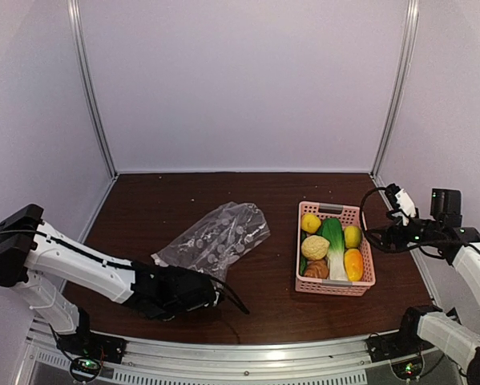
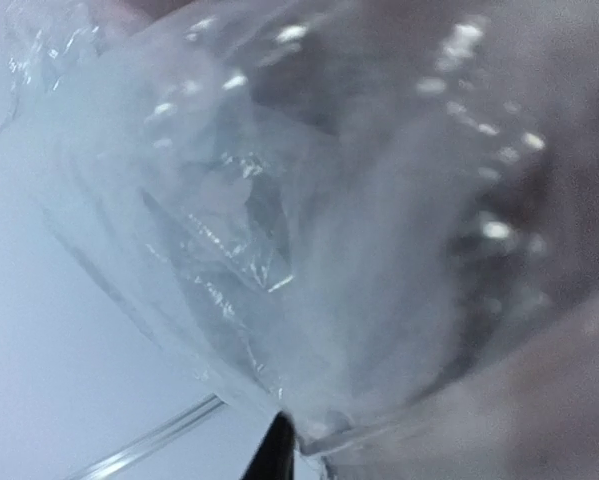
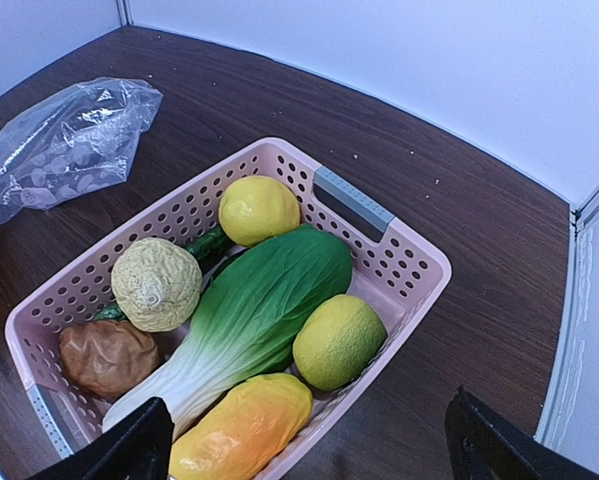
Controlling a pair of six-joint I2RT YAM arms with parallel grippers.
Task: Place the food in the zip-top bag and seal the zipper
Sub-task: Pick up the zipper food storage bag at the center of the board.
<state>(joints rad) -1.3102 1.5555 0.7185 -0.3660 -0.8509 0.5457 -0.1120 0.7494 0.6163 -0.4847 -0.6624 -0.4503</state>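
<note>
The clear dotted zip-top bag (image 1: 219, 235) lies crumpled left of centre on the table, and its plastic (image 2: 309, 230) fills the left wrist view. My left gripper (image 1: 213, 292) sits at the bag's near edge. One dark fingertip (image 2: 275, 450) shows against gathered plastic, the other is hidden, and I cannot make out the zipper. The food lies in a pink basket (image 3: 419, 268): two lemons (image 3: 258, 208), bok choy (image 3: 264, 305), an orange-yellow piece (image 3: 241, 425), brown bread (image 3: 107, 355) and a green vegetable (image 3: 205, 245). My right gripper (image 3: 314, 445) hangs open above the basket's near right corner, holding nothing.
The pink basket (image 1: 299, 258) stands right of centre, close to the right arm. White walls with metal corner posts (image 1: 91, 88) close in the dark wooden table (image 1: 167, 200) at the back and sides. A pale bumpy round piece (image 3: 156, 283) also lies in the basket.
</note>
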